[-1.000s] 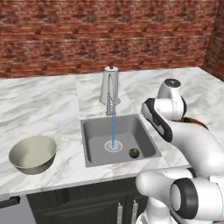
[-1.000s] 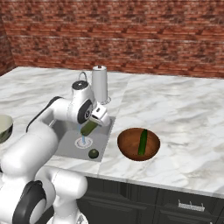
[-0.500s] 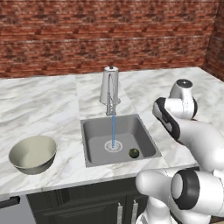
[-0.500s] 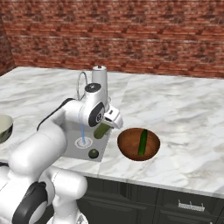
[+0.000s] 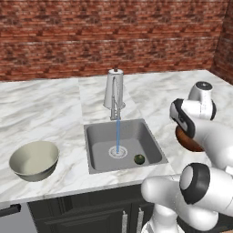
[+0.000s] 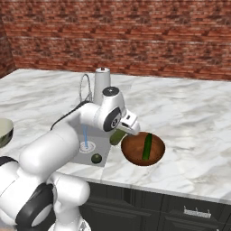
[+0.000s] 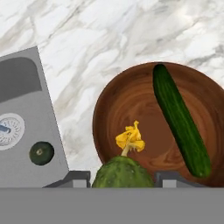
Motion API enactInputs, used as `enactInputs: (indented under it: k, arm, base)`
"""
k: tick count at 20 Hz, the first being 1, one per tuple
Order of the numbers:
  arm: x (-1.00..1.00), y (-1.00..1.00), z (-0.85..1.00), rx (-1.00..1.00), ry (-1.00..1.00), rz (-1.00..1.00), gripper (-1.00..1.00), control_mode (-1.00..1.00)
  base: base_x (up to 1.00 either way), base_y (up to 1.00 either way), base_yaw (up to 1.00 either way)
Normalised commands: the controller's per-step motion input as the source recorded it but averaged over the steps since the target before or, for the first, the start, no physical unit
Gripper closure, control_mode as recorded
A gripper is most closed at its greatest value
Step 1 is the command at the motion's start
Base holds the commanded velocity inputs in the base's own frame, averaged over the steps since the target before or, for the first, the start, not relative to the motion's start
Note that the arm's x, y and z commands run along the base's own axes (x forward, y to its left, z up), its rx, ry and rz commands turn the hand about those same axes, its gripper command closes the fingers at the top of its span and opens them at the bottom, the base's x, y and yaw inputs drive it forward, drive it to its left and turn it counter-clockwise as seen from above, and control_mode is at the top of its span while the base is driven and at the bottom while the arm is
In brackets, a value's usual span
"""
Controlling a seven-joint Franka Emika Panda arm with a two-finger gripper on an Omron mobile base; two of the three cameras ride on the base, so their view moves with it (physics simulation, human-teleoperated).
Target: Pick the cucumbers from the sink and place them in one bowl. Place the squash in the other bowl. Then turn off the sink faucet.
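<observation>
Gripper (image 6: pixel 120 135) clamped on short cucumber (image 6: pixel 118 136), lighter green and plump, held in the air at the near-left edge of brown bowl (image 6: pixel 135 155), over the strip of counter (image 6: pixel 189 122) between that bowl and sink (image 6: pixel 100 149). In hand view, same short cucumber (image 7: pixel 122 173) between the two finger tips at the bottom, a yellow withered flower on its end pointing toward the brown bowl (image 7: pixel 127 105) just ahead. Long cucumber (image 7: pixel 180 119), thin and dark green, lying inside the brown bowl along its right side, slanted, one end up against the far rim. Same long cucumber (image 6: pixel 147 147) seen from the right base as a dark stripe across the bowl's middle.

Squash (image 5: pixel 139 159) small, round, dark, resting on the sink (image 5: pixel 95 136) floor near the front right corner, right of the drain. Also visible in right base view, squash (image 6: pixel 96 158) at the basin's near corner, and in hand view, squash (image 7: pixel 41 153) beside the drain, well apart from the gripper.

Faucet (image 5: pixel 114 91) upright behind the basin, thin blue stream of water (image 5: pixel 118 136) falling straight from the spout onto the drain. Faucet (image 6: pixel 102 83) partly hidden behind the arm from the right.

Grey bowl (image 5: pixel 34 159) on the counter left of the sink, near the front edge, cream inside, nothing in it. Brick wall (image 5: pixel 91 36) behind the counter.
</observation>
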Motion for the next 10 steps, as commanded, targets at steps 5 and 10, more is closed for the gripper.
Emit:
enactInputs:
  k: [5, 10]
  arm:
    - [0.00, -0.46, 0.00, 0.00, 0.02, 0.00, 1.00, -1.00]
    - [0.00, -0.44, -0.02, 0.00, 0.00, 0.00, 1.00, -1.00]
  base:
    - [0.00, 0.00, 0.00]
    - [0.00, 0.00, 0.00]
